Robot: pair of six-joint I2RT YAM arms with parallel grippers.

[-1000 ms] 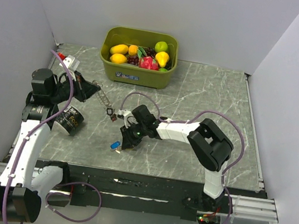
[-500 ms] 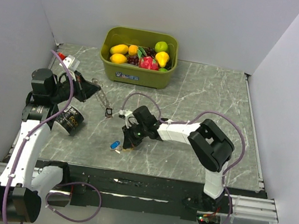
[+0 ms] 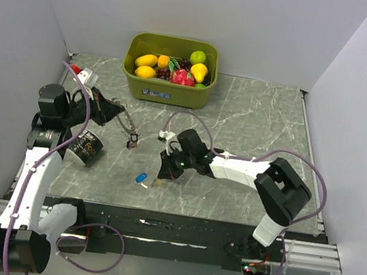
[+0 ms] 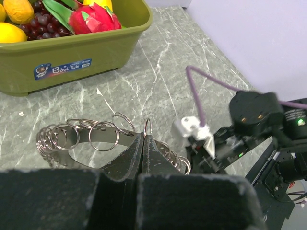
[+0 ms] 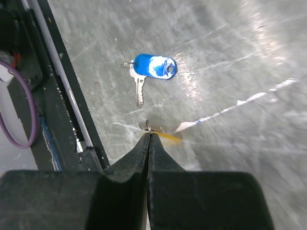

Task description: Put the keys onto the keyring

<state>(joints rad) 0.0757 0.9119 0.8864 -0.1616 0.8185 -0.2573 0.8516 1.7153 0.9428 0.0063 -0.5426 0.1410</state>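
my left gripper (image 4: 144, 137) is pinched shut on the keyring (image 4: 108, 139), holding it off the table (image 3: 255, 120) with its loose end dangling toward my right side. my right gripper (image 5: 148, 135) is clamped on the tiny wire loop of what looks like the yellow key (image 5: 168, 138), low over the table. the keyring is near, to its left and farther back. the blue key (image 5: 154, 66) lies flat just beyond my right fingertips, shaft pointing back at them.
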